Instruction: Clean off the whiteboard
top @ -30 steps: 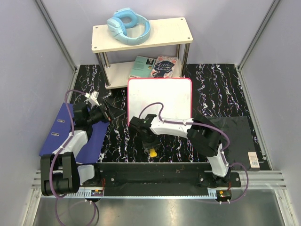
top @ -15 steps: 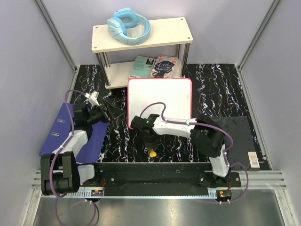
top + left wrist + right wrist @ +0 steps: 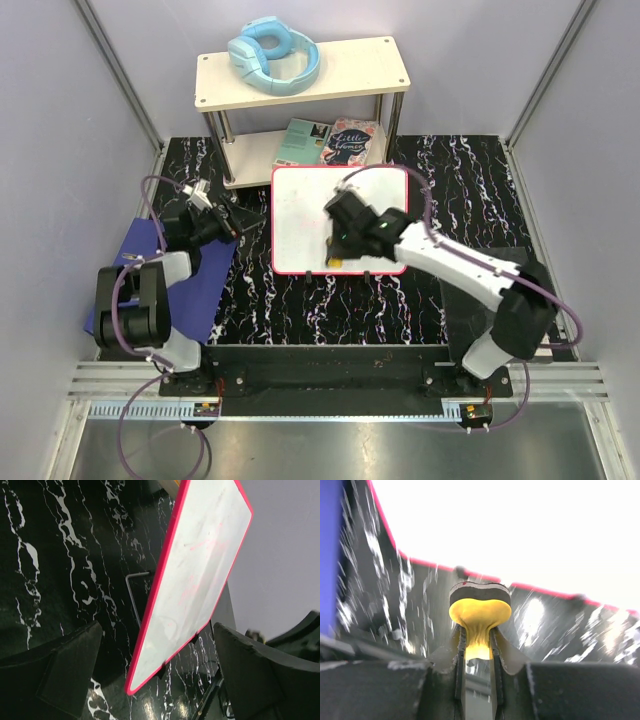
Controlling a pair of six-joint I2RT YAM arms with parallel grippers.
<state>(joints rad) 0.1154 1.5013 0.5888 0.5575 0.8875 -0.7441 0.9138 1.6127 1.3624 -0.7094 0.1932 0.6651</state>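
The whiteboard (image 3: 345, 205), white with a thin pink-red frame, stands upright in the middle of the black marble table. In the left wrist view the whiteboard (image 3: 200, 575) carries faint pink smears. A yellow eraser (image 3: 339, 259) with a dark felt face hangs at the board's near edge. My right gripper (image 3: 341, 246) is shut on it. In the right wrist view the eraser (image 3: 480, 611) is pinched by its yellow stem in my right gripper (image 3: 477, 642), with the whiteboard (image 3: 520, 530) beyond. My left gripper (image 3: 226, 226) stands open just left of the board, and its fingers (image 3: 67, 667) are wide apart with nothing between them.
A cream shelf (image 3: 360, 66) at the back carries blue headphones (image 3: 272, 55), and books (image 3: 333, 142) lie under it. A blue binder (image 3: 205, 290) lies at the left beneath the left arm. A dark mat (image 3: 480, 275) and a small box (image 3: 541, 341) lie at the right. A bent metal rod (image 3: 133, 596) lies by the board's left edge.
My right gripper shut on the yellow eraser at the table's front, lifted it and carried it back to the whiteboard's near edge. The left arm turned slightly toward the board.
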